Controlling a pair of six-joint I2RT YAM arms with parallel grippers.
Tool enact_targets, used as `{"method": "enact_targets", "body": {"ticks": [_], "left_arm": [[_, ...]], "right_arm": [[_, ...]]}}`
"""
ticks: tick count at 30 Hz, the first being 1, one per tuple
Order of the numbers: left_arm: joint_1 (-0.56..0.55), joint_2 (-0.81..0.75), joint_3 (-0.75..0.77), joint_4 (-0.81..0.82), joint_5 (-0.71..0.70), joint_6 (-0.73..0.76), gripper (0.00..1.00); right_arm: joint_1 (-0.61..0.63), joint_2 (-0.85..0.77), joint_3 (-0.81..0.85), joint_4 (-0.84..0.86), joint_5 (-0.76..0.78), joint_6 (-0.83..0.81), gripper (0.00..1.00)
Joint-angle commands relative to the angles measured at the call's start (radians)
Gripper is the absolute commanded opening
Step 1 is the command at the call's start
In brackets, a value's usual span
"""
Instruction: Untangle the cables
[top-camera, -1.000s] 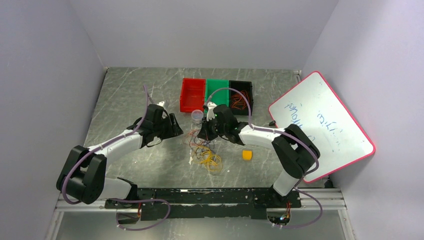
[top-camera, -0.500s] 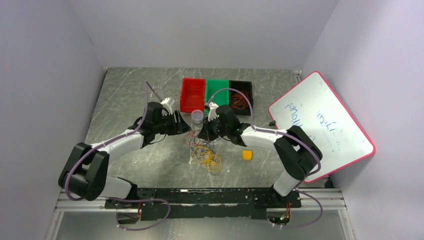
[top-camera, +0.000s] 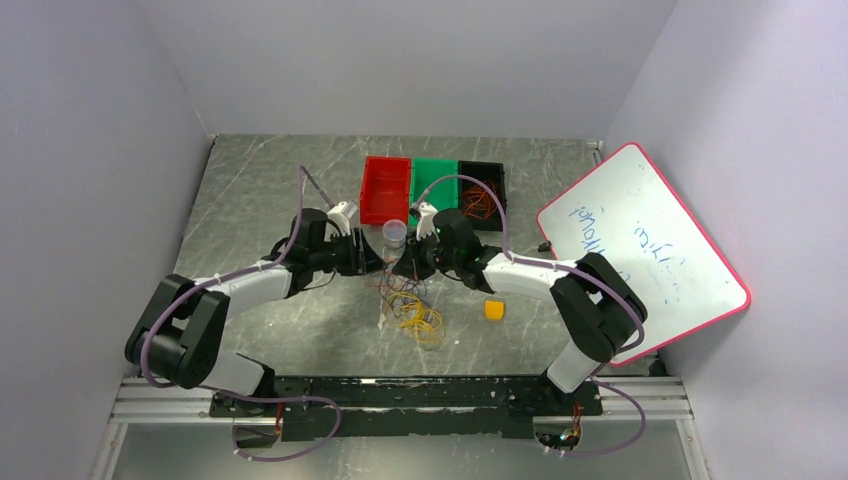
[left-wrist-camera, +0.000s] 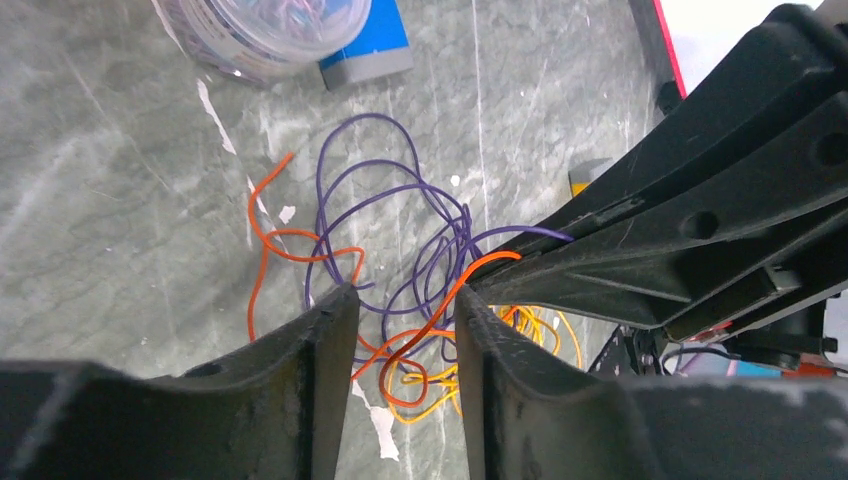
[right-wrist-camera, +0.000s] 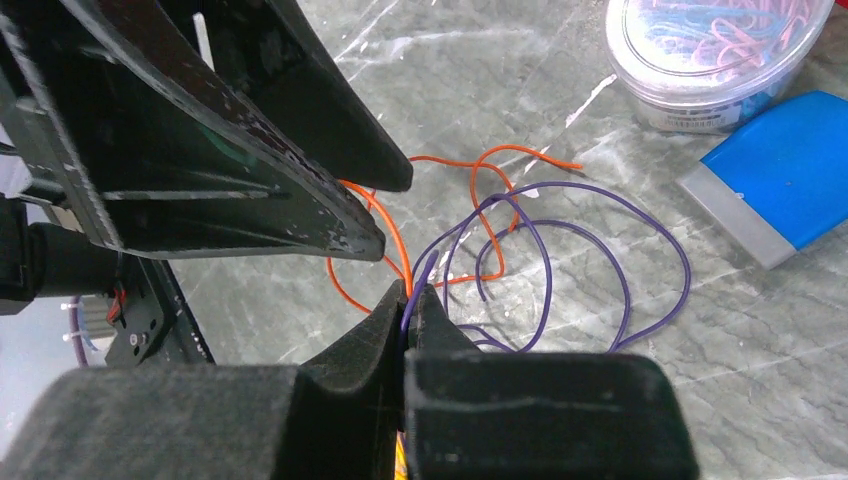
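The cables (top-camera: 408, 300) lie tangled mid-table between both grippers: purple loops (left-wrist-camera: 370, 190), a red-orange strand (left-wrist-camera: 262, 240) and a yellow-orange bundle (left-wrist-camera: 530, 325) nearest the arm bases. My right gripper (right-wrist-camera: 410, 295) is shut, pinching a purple strand (right-wrist-camera: 600, 230) at its tips, with the red-orange strand (right-wrist-camera: 480, 165) running into the same pinch. My left gripper (left-wrist-camera: 403, 300) faces it tip to tip just above the tangle. It is open, and a red-orange loop passes through the gap between its fingers. The two grippers (top-camera: 378, 262) (top-camera: 412, 260) nearly touch.
A clear tub of coloured clips (top-camera: 395, 231) and a blue card (right-wrist-camera: 790, 180) sit just behind the tangle. Red (top-camera: 386, 188), green (top-camera: 434, 183) and black (top-camera: 480, 190) bins stand farther back. A yellow block (top-camera: 494, 309) lies right of the cables. A whiteboard (top-camera: 640, 250) leans at the right.
My left gripper has travelled right, from just left of the tangle to right up against the right gripper's tips, and its jaws have narrowed a little. The right gripper has barely moved.
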Motion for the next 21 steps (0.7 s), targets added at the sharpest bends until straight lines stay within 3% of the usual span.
{"method": "enact_targets", "body": {"ticks": [1, 9, 11, 15, 21], "left_arm": [[0.004, 0.027, -0.016, 0.090, 0.087, 0.010, 0.41], [0.003, -0.025, 0.010, 0.007, 0.008, 0.019, 0.08], [0.004, -0.052, 0.026, -0.046, -0.027, 0.032, 0.07], [0.003, -0.111, 0.084, -0.150, -0.086, 0.076, 0.07], [0.003, -0.177, 0.191, -0.292, -0.101, 0.156, 0.07]], "right_arm": [[-0.005, -0.023, -0.006, 0.043, -0.019, 0.018, 0.00], [-0.006, -0.028, -0.002, 0.015, 0.002, -0.004, 0.00], [-0.005, -0.035, -0.002, 0.003, 0.016, -0.012, 0.05], [-0.005, -0.062, -0.006, -0.022, 0.052, -0.031, 0.30], [-0.005, -0.114, 0.011, -0.018, 0.084, -0.039, 0.42]]}}
